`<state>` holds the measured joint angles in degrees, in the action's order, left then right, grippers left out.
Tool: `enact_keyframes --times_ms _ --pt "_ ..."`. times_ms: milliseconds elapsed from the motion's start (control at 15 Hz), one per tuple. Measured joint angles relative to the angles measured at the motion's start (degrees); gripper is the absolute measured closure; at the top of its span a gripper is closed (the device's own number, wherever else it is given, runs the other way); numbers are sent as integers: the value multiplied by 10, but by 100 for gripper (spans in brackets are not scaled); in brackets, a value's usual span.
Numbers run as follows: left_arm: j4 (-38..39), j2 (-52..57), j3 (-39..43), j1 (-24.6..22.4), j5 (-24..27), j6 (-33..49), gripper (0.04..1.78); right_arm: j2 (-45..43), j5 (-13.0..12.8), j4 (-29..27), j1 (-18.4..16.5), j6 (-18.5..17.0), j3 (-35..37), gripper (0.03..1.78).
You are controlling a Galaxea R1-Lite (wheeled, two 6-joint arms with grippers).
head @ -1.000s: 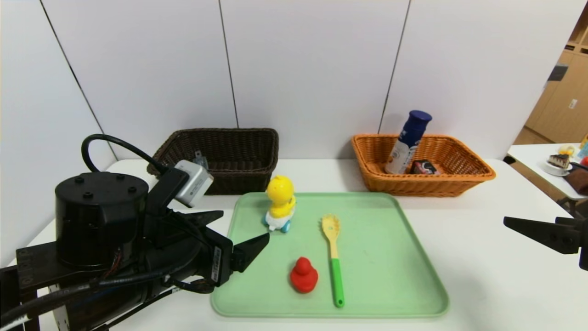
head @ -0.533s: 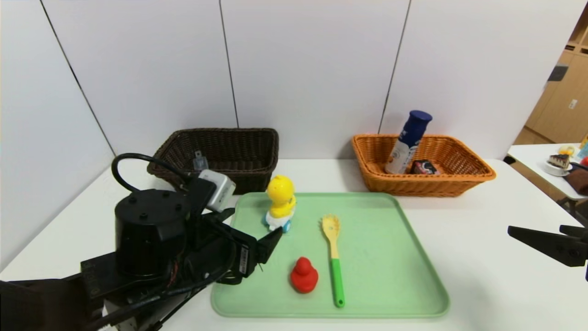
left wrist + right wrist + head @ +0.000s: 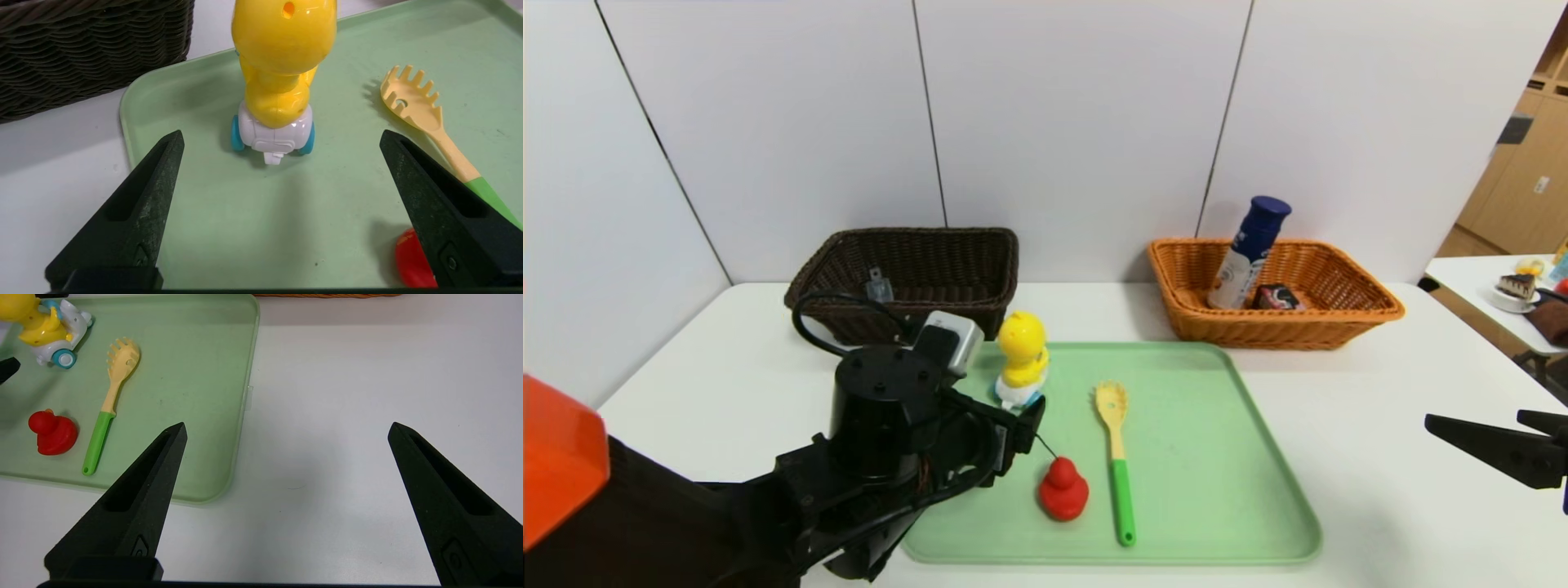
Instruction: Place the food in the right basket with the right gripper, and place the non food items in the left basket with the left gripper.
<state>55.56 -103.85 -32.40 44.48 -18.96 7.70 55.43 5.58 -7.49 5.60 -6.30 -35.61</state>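
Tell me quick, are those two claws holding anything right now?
Left gripper: open, holding nothing, facing the yellow duck toy.
Right gripper: open, holding nothing, over the white table.

Left hand (image 3: 280,136) spread wide, open tray (image 3: 253,228) ahead up to the yellow duck toy (image 3: 278,77); red duck (image 3: 412,259) and pasta fork (image 3: 425,118) crowd one side.

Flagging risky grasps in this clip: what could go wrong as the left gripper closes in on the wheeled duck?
1. The upright yellow duck toy on white-blue wheels may roll or tip on the green plastic tray if the open left gripper nudges it.
2. The small red rubber duck lies close beside one finger and could get knocked.
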Motion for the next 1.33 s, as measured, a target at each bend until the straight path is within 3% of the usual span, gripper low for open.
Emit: enact_keyframes --times_ms 400,667,1333 --pt "8 -65 -59 0 -2 3 13 0 0 0 0 0 1 11" --pt "39 -103 -69 -4 -25 3 13 0 1 0 0 0 9 11" --pt "106 -163 -89 -25 -26 2 13 -1 1 1 0 0 19 11"
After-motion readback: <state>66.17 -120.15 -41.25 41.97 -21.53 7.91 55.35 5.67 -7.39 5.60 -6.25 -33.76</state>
